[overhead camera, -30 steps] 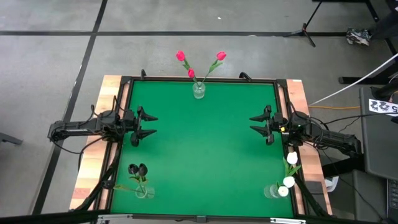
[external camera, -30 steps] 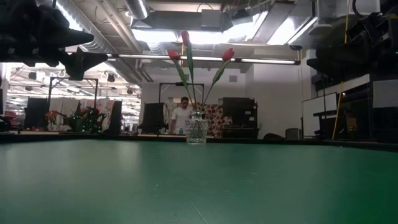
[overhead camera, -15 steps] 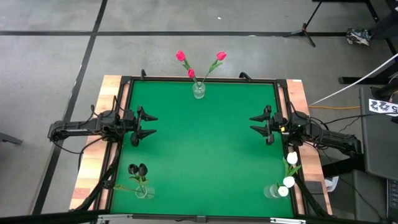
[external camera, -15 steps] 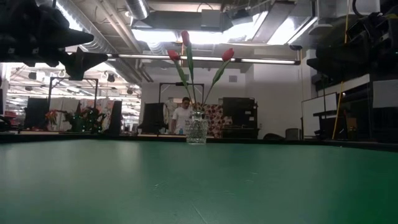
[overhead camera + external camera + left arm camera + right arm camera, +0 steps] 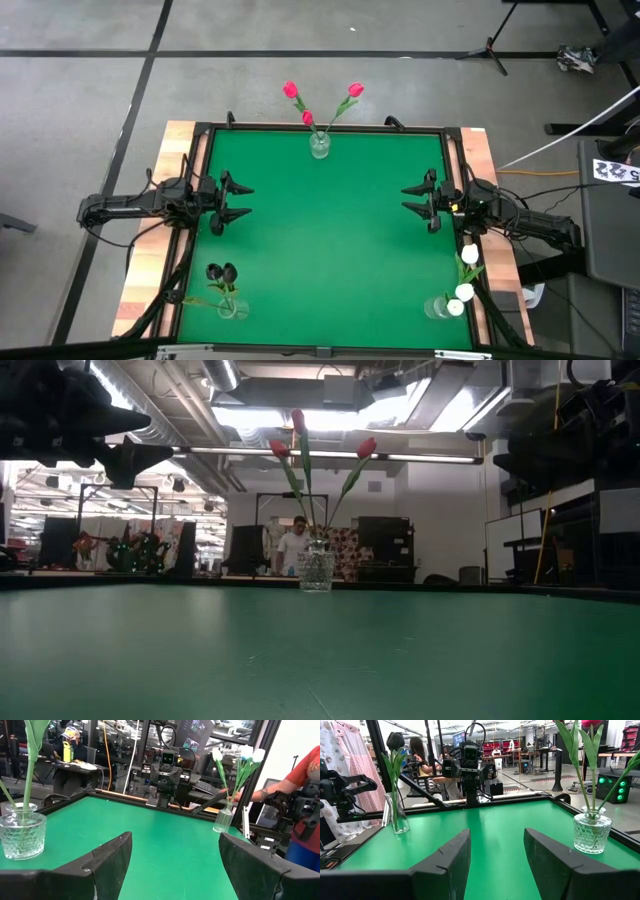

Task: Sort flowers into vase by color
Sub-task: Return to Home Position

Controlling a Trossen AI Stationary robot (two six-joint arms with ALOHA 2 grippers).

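Three pink-red tulips (image 5: pixel 322 100) stand with their stems in a cut-glass vase (image 5: pixel 319 146) at the middle of the far edge; the low view shows that vase (image 5: pixel 316 571) too. Near-black tulips (image 5: pixel 221 272) stand in a glass vase (image 5: pixel 232 308) at the near left corner. White tulips (image 5: pixel 463 278) stand in a vase (image 5: pixel 435 308) at the near right corner. My left gripper (image 5: pixel 240 201) hovers open at the left side and my right gripper (image 5: pixel 413 198) hovers open at the right side, both above the mat and far from every vase.
The green mat (image 5: pixel 325 240) between the grippers is bare, framed by a black rail (image 5: pixel 200 160) and wooden borders. A person (image 5: pixel 292 548) stands in the room beyond the far edge; another person's arm (image 5: pixel 280 790) shows past the near right corner.
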